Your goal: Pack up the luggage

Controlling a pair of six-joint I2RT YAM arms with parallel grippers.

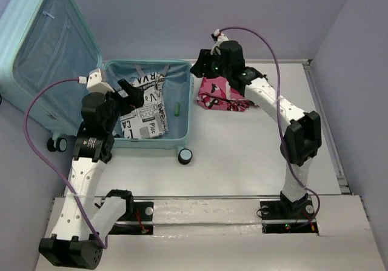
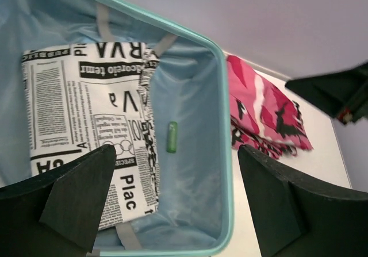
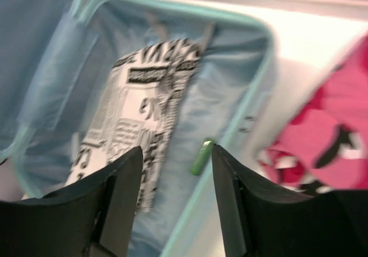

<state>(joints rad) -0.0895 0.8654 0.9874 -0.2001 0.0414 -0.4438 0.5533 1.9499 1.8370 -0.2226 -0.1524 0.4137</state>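
Open luggage [image 1: 174, 127] under left hand [image 1: 133, 95], right hand [image 1: 201, 71] near its rim

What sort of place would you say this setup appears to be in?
Probably a robotics lab bench: a white table, plain lilac walls, and the open luggage staged for packing.

Light fell evenly and brightly from overhead, leaving only faint, soft shadows under the arms [image 1: 270, 98] on the white table [image 1: 242, 156]. The top and left wrist views were sharp, though the left gripper's fingers [image 2: 75, 205] read as near-black shapes; the right wrist view was blurred throughout, its upper right washed out.
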